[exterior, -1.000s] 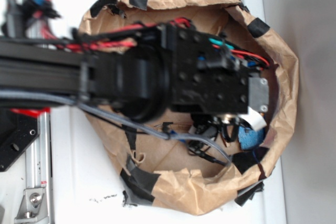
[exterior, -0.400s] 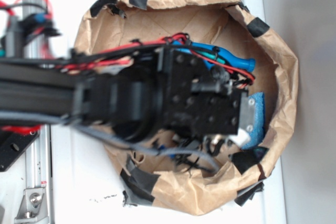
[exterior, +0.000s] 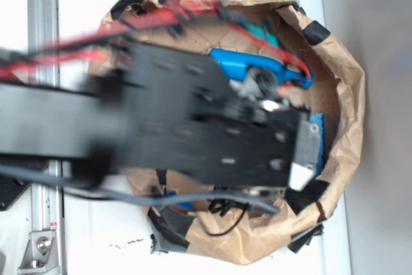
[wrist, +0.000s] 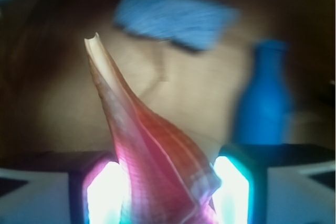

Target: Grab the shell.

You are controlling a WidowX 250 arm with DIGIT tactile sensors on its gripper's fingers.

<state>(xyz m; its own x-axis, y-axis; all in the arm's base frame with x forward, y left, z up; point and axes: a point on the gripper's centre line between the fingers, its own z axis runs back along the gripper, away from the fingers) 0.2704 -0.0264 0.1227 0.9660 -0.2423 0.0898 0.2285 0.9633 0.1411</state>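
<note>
In the wrist view the shell [wrist: 152, 150], tan with orange-brown stripes, stands between my two lit fingers [wrist: 107, 192], its long pointed tail reaching up and away. My gripper [wrist: 168, 195] is shut on the shell's wide body, with both pads against its sides. The shell hangs above the brown paper floor of the bag [wrist: 199, 87]. In the exterior view my black arm [exterior: 212, 133] covers the middle of the paper bag [exterior: 351, 114], so the shell and the fingers are hidden there.
A blue bottle [wrist: 264, 98] [exterior: 248, 64] lies inside the bag beyond the shell, to the right. A blue sponge [wrist: 173, 17] [exterior: 317, 127] rests on the bag floor. The bag's taped walls ring the arm.
The arm has grown larger and blurred in the exterior view, rising toward the camera and shifting down the frame. The blue bottle has come out from under it.
</note>
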